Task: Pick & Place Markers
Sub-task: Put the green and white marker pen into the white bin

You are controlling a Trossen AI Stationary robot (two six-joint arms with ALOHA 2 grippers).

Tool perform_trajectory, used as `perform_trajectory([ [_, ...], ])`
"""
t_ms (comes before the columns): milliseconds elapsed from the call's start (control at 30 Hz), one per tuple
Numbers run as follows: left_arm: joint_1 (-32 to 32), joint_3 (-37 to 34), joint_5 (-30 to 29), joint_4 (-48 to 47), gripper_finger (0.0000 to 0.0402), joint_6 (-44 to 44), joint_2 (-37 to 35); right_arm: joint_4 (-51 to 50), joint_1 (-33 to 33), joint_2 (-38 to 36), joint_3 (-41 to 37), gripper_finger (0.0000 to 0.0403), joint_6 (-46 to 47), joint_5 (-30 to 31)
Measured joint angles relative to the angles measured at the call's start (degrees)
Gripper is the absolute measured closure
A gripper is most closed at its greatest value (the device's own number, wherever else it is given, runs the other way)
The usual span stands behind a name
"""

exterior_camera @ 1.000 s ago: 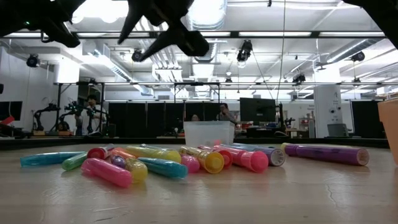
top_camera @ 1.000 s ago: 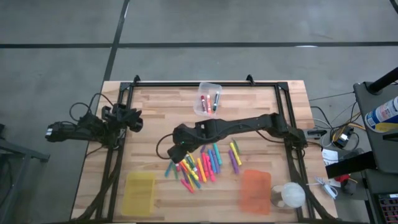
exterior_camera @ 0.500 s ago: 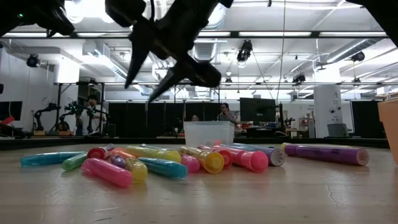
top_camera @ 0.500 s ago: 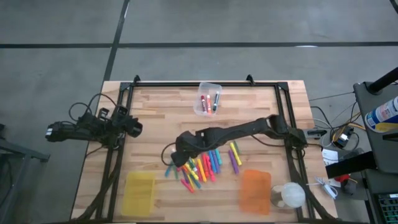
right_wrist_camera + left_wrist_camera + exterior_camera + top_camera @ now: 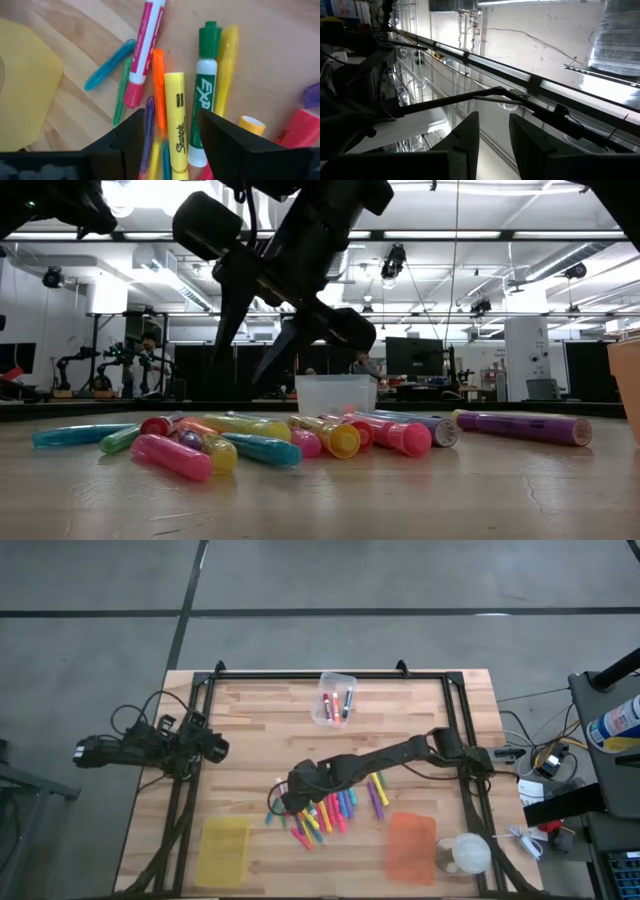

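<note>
Right gripper dropped onto markers, jaws open astride yellow highlighter.

right pincer open above markers, table

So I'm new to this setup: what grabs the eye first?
The heap of bright plastic markers on the wooden table's near half, with the right gripper open above its left end, a yellow Sharpie highlighter between its fingers. The left gripper waits at the left edge.
</note>
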Motion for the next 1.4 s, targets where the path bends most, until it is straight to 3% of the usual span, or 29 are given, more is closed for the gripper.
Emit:
perform_trajectory([
  [1400, 0.01, 0.00, 0.83, -0.04, 0.0300, -0.15, 0.00, 4.71, 0.08, 4.28, -3.42, 0.0236, -3.90, 5.09],
])
